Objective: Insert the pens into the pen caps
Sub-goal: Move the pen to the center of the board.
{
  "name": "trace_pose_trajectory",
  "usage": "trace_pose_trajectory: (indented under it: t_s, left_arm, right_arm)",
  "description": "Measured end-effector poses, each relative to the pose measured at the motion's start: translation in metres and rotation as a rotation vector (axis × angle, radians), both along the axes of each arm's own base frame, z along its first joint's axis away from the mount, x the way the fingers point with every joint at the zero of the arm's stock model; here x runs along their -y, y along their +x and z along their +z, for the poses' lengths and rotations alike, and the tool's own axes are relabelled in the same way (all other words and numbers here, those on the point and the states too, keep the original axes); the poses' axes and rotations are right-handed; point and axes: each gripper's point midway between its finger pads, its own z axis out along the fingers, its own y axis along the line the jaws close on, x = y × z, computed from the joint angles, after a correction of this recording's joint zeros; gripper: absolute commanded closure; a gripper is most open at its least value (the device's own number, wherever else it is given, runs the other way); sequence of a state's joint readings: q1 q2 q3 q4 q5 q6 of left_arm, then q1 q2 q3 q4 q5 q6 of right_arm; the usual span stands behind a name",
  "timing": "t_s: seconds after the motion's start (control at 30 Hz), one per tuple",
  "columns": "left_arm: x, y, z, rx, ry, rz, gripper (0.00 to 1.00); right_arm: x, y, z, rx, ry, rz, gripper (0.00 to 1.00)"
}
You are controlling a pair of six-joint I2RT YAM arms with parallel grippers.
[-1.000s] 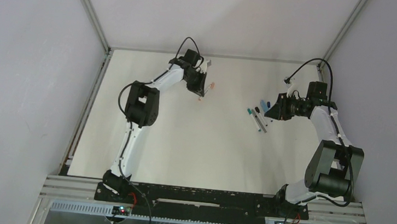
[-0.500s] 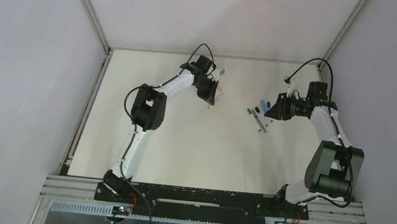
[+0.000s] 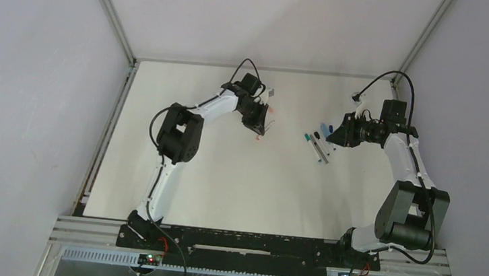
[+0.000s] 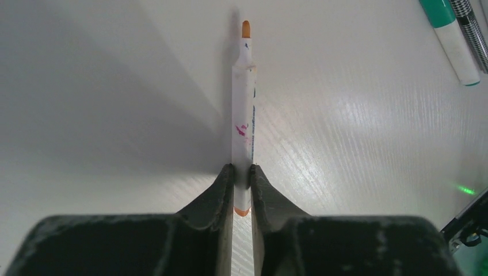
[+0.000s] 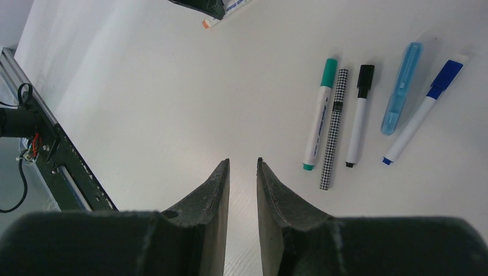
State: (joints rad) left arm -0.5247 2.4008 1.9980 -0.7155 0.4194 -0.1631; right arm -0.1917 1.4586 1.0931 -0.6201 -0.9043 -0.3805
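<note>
The left hand [image 4: 241, 172] is clamped on a white pen [image 4: 243, 109], with both fingers pressed against the barrel close to its orange back end. The rest of the pen sticks straight out past the fingertips and ends in a small orange tip with no cap on it. Pink marks show partway along the barrel. The pen casts a shadow on the pale surface [image 3: 224, 177] beneath it; whether the pen touches the surface cannot be told.

In the top view, this pen and hand are well to the left of the checked pen [image 5: 334, 129], which lies flat in a row with four others. The teal-capped pen [image 5: 320, 115] lies just beside the checked pen on one side. The black-capped pen [image 5: 359, 118] lies near it on the other side. Beyond that are the thicker light-blue pen [image 5: 401, 89] and then the blue-capped pen [image 5: 423, 109].

The right hand [image 5: 241, 162] hangs on the far side of the checked pen from the left hand. Its fingers are a narrow gap apart with nothing between them.
</note>
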Motion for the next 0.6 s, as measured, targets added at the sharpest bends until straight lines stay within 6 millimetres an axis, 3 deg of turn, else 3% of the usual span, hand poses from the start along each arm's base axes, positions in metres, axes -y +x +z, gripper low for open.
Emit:
trace_pose_trajectory:
  t_s: [0.33,0.47,0.6]
  left_arm:
    - [-0.002,-0.004,0.012,-0.008,-0.019,0.094,0.68]
    - [-0.007,-0.004,0.030,0.031,-0.056,0.124,0.65]
    - [-0.025,-0.012,0.062,0.112,-0.097,0.151,0.64]
  right_arm:
    - [-0.003,-0.001,0.002,0.003,0.017,0.013,0.69]
    - [-0.013,-0.002,0.002,0.007,0.014,0.042,0.67]
    - [-0.033,0.002,0.000,0.003,-0.005,0.111,0.65]
